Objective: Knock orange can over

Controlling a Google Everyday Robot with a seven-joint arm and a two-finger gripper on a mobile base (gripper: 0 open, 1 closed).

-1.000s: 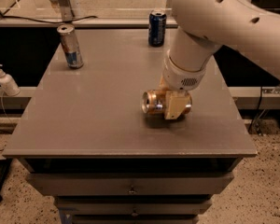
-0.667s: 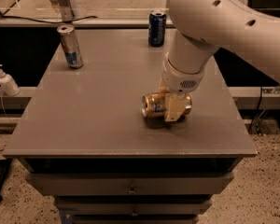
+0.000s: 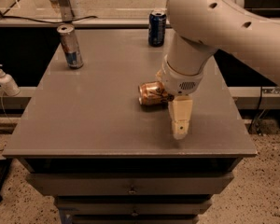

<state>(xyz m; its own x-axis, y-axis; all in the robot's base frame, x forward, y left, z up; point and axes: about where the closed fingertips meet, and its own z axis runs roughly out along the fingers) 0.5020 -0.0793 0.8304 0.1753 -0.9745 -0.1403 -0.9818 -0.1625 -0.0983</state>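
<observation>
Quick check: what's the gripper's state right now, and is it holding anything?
Gripper: open, holding nothing. It is low over the table, right beside the orange can, which lies on its side.

Can: you are looking at a golden-orange metallic drink can (image 3: 151, 94) with dark lettering.
Pose: tipped over, on its side, one end facing left.
Place: mid-worktop (image 3: 98, 111).
Tool: your tool (image 3: 179, 121) hangs just right of it.

Table (image 3: 98, 111) — orange can (image 3: 151, 94) lying, blue can (image 3: 157, 28), slim can (image 3: 71, 46), gripper (image 3: 181, 125) above
</observation>
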